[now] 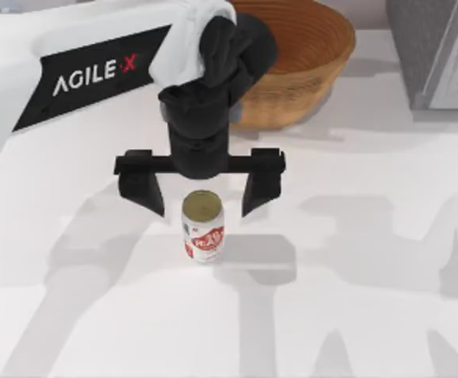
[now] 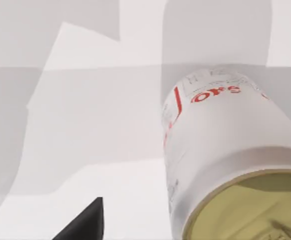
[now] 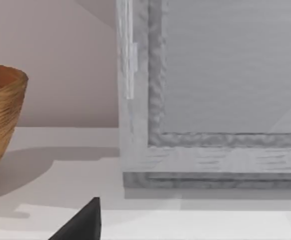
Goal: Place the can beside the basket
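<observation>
**White can between spread fingers, short of the basket**

White, with red lettering and a dull gold lid, the small cylindrical can [image 1: 203, 227] stands upright on the pale bench [image 1: 371, 315], near the middle and well apart from the woven brown wicker basket [image 1: 308, 55] at the far edge. My left arm's black pincer [image 1: 201, 197] hangs over it with its fingers spread wide, one on each side of the can and neither touching it. The left wrist view has the can [image 2: 225, 150] close under the camera. Such a scene fits either a grasp about to close or a can just let go, so I bid no move. If a grasp is in hand, it would go best with the fingers lowered evenly to mid-height and closed square on the wall, so the can does not tip. The right arm is parked near a grey framed box [image 3: 210, 100]; I cannot tell how its pincer stands.
</observation>
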